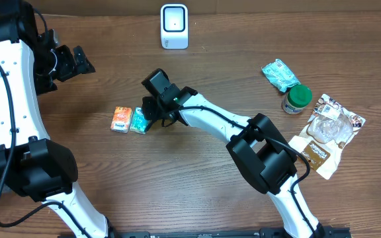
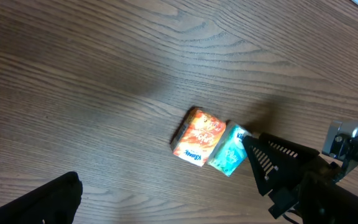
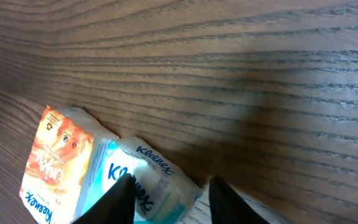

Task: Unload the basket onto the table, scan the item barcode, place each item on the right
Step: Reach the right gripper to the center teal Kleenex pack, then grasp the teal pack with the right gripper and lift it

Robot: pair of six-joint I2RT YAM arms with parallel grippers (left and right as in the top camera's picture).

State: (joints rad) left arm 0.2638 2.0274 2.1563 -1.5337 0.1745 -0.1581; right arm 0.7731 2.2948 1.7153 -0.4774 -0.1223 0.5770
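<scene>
Right gripper (image 3: 173,186) is hanging low over the table (image 1: 177,192), black tapered fingers (image 3: 124,198) straddling the teal Kleenex pack (image 3: 157,171). One finger is overlapping the pack's top face and the other is sitting just at its far edge. The jaws are standing partly apart with the pack between them, and I cannot tell whether they are actually pinching it or only bracketing it. The pack is a small soft rectangular tissue packet in glossy film wrap with blue lettering on a white and teal print, and it is lying flat near the table's middle. The orange tissue pack (image 3: 58,162) has the same pillow shape and shiny wrap and is lying flat right against the teal one, touching along one long side, on the side away from the fingers. The tabletop is dark brown wood-grain laminate, matte, with long streaky grain. Left gripper (image 1: 77,61) is sitting up at the far left corner, well apart from both packs, fingers spread wide and holding nothing. The scanner (image 1: 174,26), a white rounded-square box with a pale, dark-rimmed face, is standing at the far edge. Off to the right, a crinkled teal foil pouch (image 1: 280,74), a small round jar with a green lid (image 1: 297,99), and a wrinkly clear plastic bag over brown-and-white printed packaging (image 1: 329,125) are lying close together.
</scene>
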